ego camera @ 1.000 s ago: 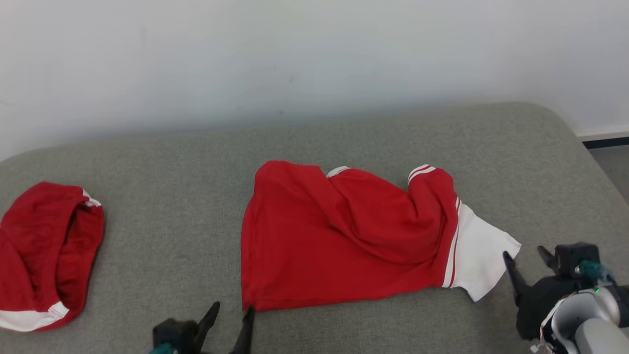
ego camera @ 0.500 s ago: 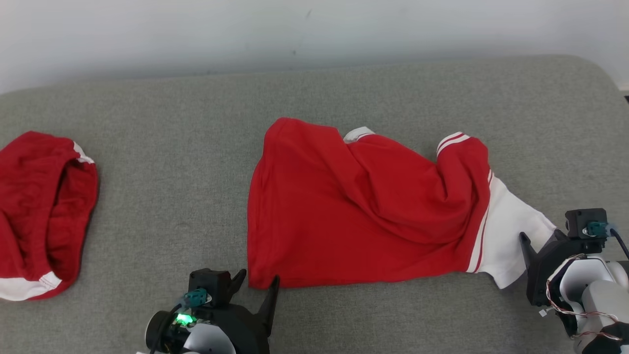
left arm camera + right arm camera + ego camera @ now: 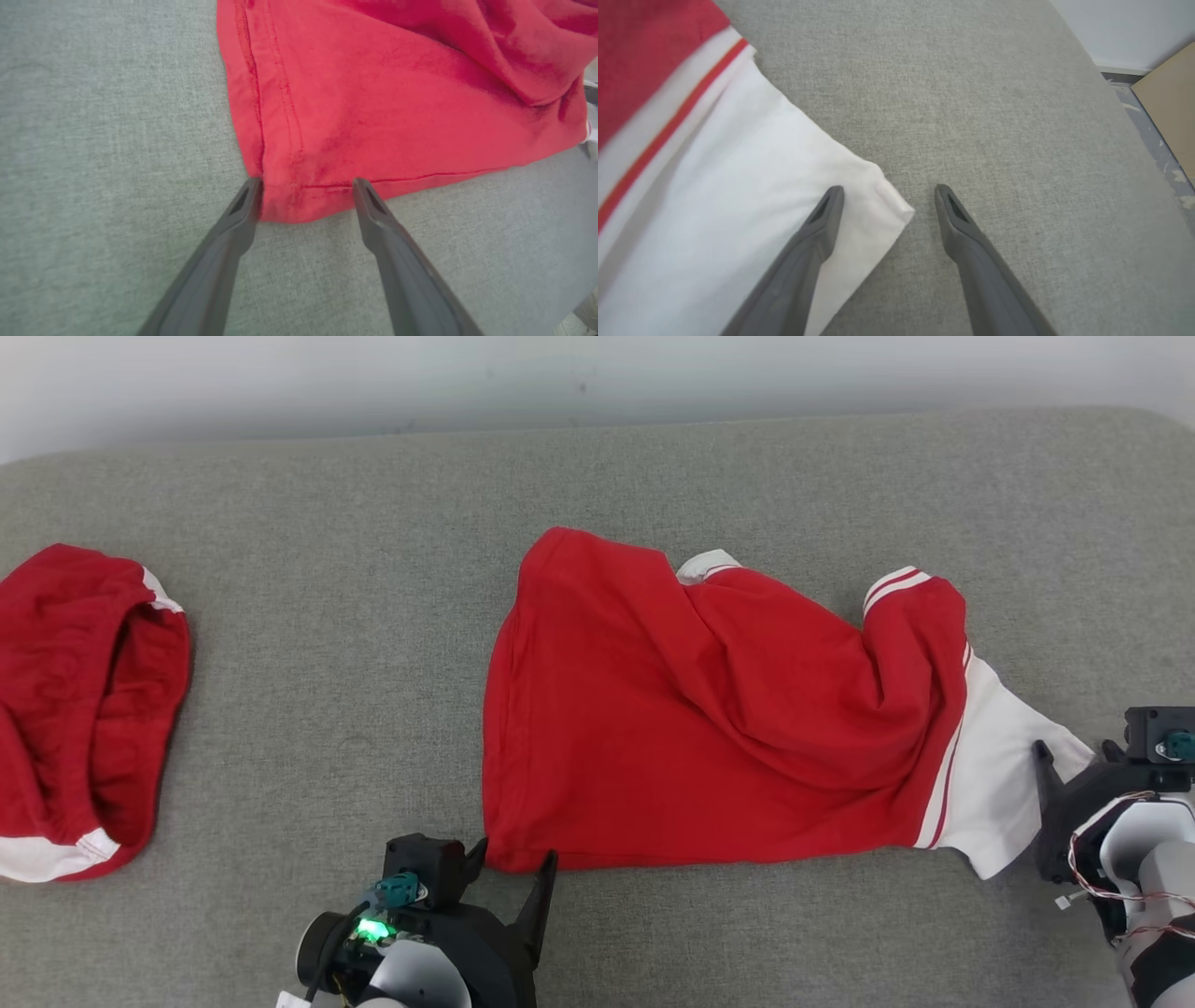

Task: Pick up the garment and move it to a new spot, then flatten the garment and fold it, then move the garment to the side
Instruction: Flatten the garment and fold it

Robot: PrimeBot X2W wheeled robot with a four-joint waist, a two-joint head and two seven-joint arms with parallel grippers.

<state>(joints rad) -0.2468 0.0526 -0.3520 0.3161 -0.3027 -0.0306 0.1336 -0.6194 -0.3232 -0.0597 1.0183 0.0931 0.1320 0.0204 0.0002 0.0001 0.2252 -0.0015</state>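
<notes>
The garment point(image 3: 709, 728) is a red shirt with a white, red-striped sleeve, lying rumpled on the grey cushion point(image 3: 327, 569). My left gripper point(image 3: 515, 859) is open at its near-left hem corner. In the left wrist view that red corner point(image 3: 299, 205) lies between the two fingers of the left gripper point(image 3: 307, 184). My right gripper point(image 3: 1074, 751) is open at the white sleeve's tip on the right. In the right wrist view, the sleeve corner point(image 3: 878, 210) sits between the fingers of the right gripper point(image 3: 889, 189), with the left finger over the white cloth.
A second red garment point(image 3: 84, 709) with a white band lies bunched at the cushion's far left. A pale wall runs along the back. Beyond the cushion's right edge are bare floor and a tan board point(image 3: 1169, 88).
The head camera has tilted down and shifted, so the whole picture moved. Both grippers have advanced up to the garment's corners, staying open.
</notes>
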